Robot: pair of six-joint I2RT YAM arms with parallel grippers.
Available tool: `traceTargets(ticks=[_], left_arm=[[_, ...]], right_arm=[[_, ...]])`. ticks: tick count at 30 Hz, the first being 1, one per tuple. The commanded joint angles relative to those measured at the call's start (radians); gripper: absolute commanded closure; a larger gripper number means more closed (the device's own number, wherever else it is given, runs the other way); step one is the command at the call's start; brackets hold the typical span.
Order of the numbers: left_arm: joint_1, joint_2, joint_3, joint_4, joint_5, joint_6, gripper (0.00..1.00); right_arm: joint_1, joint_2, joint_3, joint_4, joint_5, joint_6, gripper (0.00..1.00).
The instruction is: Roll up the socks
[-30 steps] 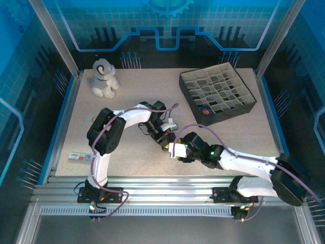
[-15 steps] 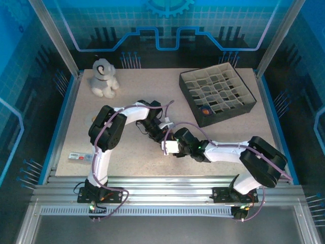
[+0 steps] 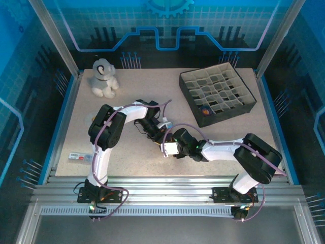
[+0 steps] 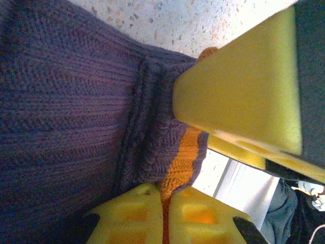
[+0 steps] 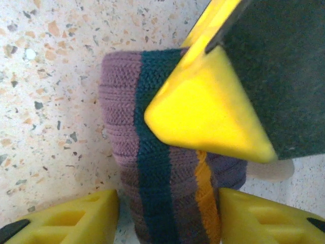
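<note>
Surface: speckled table, where I work both arms at centre.
Left gripper: clamped shut on the socks' orange-banded cuff.
Right gripper: half open, jaws straddling the rolled socks.
Change: my right arm has folded inward within the last second, jaws narrowing.
Meaning: I judge the roll nearly finished.
Beyond: divided box, plush toy.

From above we find the socks hidden beneath both wrists, while each wrist camera crops them at its edges.

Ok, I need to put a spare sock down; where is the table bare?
Bare: between the plush toy and the divided box, and below the box. Crowded: mid-table, where both grippers meet at the socks.
</note>
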Motion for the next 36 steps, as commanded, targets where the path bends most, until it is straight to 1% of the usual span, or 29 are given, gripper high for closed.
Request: traceTargets(ticks=[1,2,4,5,6,7,10,12,14,17,23,25,29,36], left_arm=[[0.014,0.034,0.01,-0.043,-0.007,0.023,1.0],[0.015,0.03,0.009,-0.041,-0.006,0.026,1.0],[0.015,0.019,0.005,-0.036,-0.006,0.03,1.0],[0.016,0.012,0.001,-0.031,-0.003,0.031,1.0],[0.018,0.006,-0.002,-0.027,-0.001,0.029,1.0],[0.018,0.0,-0.006,-0.022,0.001,0.028,1.0],[0.021,-0.017,-0.019,0.005,-0.001,0.008,0.96],[0.021,-0.038,-0.037,0.049,-0.038,-0.028,0.83],[0.021,-0.065,-0.057,0.087,-0.075,-0.052,0.76],[0.028,-0.11,-0.082,0.141,-0.099,-0.076,0.72],[0.07,-0.229,-0.178,0.323,-0.073,-0.164,0.7],[0.08,-0.248,-0.195,0.358,-0.078,-0.189,0.7],[0.084,-0.238,-0.185,0.378,-0.105,-0.224,0.71],[0.084,-0.161,-0.179,0.486,-0.137,-0.328,0.73]], right_arm=[[-0.017,0.048,0.025,0.01,0.024,-0.036,0.55],[-0.017,0.051,0.021,0.03,0.031,-0.039,0.6],[-0.016,0.051,0.014,0.067,0.048,-0.051,0.76],[-0.015,0.051,0.012,0.08,0.06,-0.057,0.86],[-0.011,0.047,0.01,0.083,0.072,-0.065,0.94],[-0.008,0.043,0.01,0.08,0.081,-0.07,1.0],[0.002,0.026,0.031,-0.007,0.094,-0.062,1.0],[0.008,0.021,0.067,-0.123,0.101,-0.028,1.0],[0.014,0.028,0.104,-0.234,0.113,0.016,1.0],[0.034,0.029,0.127,-0.351,0.09,0.067,1.0],[0.058,0.058,0.199,-0.538,0.048,0.22,1.0],[0.062,0.066,0.208,-0.571,0.035,0.243,1.0],[0.075,0.073,0.222,-0.62,-0.001,0.262,1.0],[0.072,0.097,0.323,-0.783,-0.13,0.334,1.0]])
